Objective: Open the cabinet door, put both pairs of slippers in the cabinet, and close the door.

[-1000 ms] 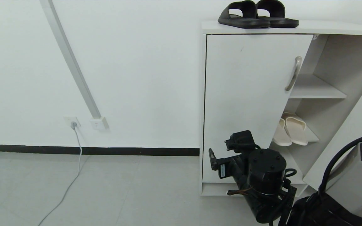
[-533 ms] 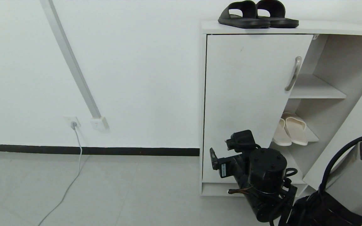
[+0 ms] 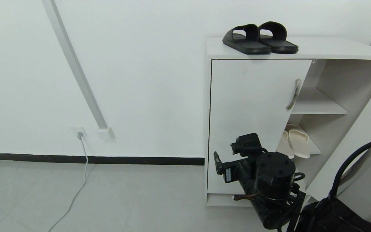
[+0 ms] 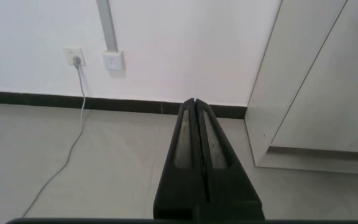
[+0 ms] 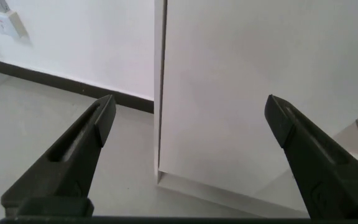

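My left gripper has its jaws pressed together and holds nothing. My right gripper has its jaws wide apart, facing the shut door. The black slippers sit on top of the cabinet. The cream slippers lie on a low shelf inside, beside the open door. A little white sticker on a black arm is too small to read.

The head camera looks from high up, forward and slightly down, with the cabinet at 3 o'clock and the wall socket at 9 o'clock. The left wrist camera sits low, farther back, facing the wall over the left gripper; it shares the socket and the black skirting. The right wrist camera is close to the cabinet door, looking past the right gripper, and shares the door's lower corner.
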Controlling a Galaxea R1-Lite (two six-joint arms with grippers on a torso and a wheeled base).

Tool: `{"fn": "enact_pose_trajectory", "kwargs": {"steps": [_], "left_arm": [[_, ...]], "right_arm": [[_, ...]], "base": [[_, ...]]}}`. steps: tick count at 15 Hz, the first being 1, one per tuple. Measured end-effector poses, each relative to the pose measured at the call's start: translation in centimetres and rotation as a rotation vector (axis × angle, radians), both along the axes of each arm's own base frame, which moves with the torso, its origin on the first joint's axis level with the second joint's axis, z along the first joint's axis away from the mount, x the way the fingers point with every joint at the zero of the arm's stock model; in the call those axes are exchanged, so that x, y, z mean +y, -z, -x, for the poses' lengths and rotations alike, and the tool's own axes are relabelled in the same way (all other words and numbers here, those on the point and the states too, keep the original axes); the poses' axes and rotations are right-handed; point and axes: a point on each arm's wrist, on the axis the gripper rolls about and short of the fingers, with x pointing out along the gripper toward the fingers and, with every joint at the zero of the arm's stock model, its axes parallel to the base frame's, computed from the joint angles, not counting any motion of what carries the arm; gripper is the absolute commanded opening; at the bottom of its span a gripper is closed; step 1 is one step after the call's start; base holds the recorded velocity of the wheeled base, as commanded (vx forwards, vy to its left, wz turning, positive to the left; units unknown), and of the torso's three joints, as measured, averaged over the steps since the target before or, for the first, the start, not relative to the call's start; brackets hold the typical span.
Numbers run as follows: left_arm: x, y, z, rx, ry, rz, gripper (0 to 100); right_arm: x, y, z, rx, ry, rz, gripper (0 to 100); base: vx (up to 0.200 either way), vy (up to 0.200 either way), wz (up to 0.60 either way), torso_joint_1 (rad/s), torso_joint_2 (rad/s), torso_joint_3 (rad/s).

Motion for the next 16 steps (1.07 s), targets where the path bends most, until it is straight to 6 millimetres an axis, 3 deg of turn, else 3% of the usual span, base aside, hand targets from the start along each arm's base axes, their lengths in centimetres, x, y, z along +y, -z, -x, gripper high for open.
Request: {"fn": "enact_pose_trajectory", "kwargs": {"steps": [16], "left_arm": [[-0.01, 0.03, 0.00, 0.001, 0.004, 0.000, 0]], "right_arm": [[-0.10, -0.22, 0.00, -0.004, 0.002, 0.003, 100]], "base": [[0.000, 0.000, 0.00, 0.169, -0.49, -0.322]]}}
